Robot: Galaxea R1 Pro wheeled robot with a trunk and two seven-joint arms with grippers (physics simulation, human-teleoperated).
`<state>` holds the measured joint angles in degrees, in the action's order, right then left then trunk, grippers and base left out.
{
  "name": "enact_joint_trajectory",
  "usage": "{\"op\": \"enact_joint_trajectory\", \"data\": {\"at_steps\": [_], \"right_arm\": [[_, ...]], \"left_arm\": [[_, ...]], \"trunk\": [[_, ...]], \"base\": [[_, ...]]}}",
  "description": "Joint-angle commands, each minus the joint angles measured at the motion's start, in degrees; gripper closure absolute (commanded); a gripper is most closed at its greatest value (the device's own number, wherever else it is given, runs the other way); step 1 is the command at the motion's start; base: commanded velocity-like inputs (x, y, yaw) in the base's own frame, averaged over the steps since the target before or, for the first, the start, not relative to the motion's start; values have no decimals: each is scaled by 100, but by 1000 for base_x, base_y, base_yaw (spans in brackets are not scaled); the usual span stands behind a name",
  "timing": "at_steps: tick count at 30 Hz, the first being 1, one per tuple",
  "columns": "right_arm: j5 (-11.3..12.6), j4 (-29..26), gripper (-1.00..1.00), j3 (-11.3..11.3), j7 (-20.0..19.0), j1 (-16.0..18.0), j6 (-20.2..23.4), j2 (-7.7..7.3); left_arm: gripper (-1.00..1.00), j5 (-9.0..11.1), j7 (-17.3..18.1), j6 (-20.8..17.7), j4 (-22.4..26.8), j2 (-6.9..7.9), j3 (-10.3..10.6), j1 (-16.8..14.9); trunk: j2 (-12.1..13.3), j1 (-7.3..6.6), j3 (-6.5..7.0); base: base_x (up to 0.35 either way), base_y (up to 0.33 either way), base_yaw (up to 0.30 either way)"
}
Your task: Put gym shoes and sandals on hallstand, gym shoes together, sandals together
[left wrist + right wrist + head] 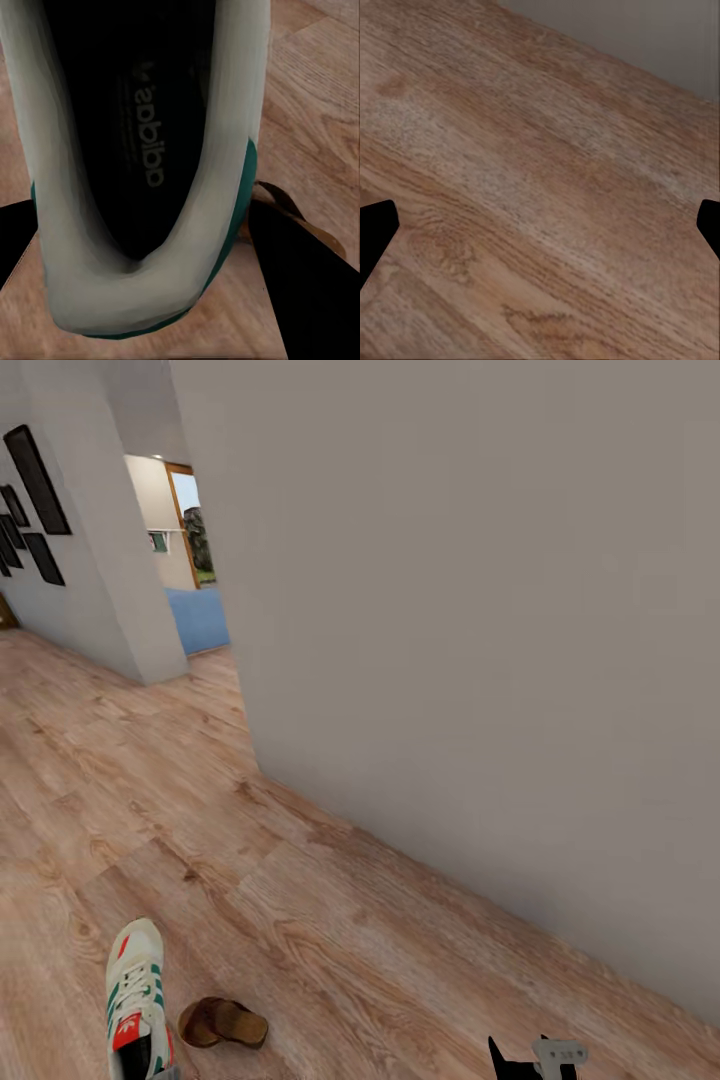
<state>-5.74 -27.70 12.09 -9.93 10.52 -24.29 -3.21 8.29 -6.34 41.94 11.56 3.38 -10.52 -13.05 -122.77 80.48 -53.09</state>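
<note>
L gripper (142,247) straddles sneaker (136,1000) heel, grip unclear; sandal (224,1022) just right. R gripper (540,232) wide open, empty, over floor (330,920).

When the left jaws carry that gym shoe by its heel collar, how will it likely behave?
The gym shoe looks padded and thick-walled, so the collar probably squashes slightly without flopping. Gripped at the heel, its long toe may droop. Its flat sole suggests it won't roll on the corridor floor.

We see a shoe (136,1000) up off the floor (300,900) near left, a sandal (222,1022) just right of it.
</note>
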Motion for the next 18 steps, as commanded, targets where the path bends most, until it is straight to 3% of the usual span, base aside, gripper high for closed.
{"op": "enact_joint_trajectory", "data": {"at_steps": [1,18], "right_arm": [[-59,1,-100,48,-35,3,-21,5],[-59,1,-100,44,-35,3,-24,5]], "left_arm": [[100,50,-16,18,-5,2,40,-5],[100,50,-16,16,-11,4,40,-5]], "trunk": [[-2,-1,-5],[-2,-1,-5]], "base": [[0,0,277],[0,0,277]]}}
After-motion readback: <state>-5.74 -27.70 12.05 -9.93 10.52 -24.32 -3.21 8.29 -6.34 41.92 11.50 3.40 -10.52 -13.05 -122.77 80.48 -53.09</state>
